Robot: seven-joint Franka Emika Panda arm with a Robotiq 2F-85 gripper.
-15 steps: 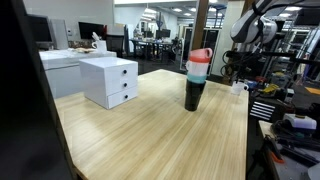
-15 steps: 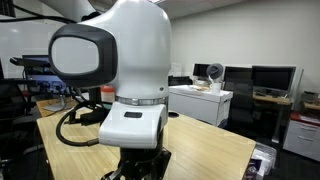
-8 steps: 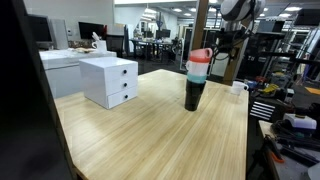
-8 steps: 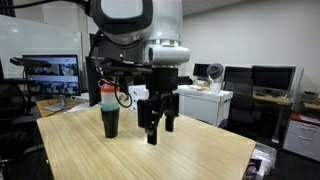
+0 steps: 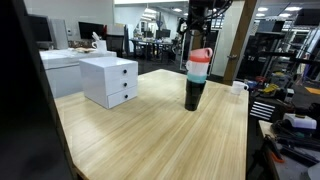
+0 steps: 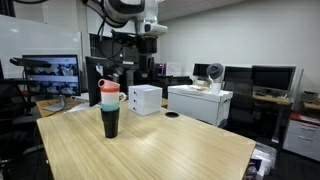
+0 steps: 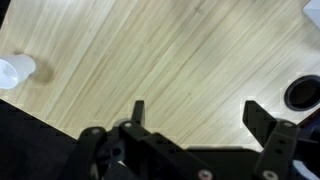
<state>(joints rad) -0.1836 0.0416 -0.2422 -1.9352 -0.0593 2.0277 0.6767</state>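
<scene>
Wooden bench (image 5: 150, 130) | cup stack (image 5: 197, 80) upright near far edge, black cup lowest | gripper (image 7: 194, 106) raised well apart, jaws wide, empty | step: hovering clear | next: regrasp needs descent, rim alignment.

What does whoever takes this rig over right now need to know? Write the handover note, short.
Gripper: open, empty, raised high over the table, touching nothing.
Things: the stack of cups stands upright on the table, black cup at the bottom, red on top. The stack does not show in the wrist view, so it is not directly under the jaws. A small white cup stands apart near the table's edge. The white drawer unit is off to the side, with its drawers shut.
Done: the cups are nested and stand free of the gripper.
Left: the small white cup is outside the stack.
</scene>
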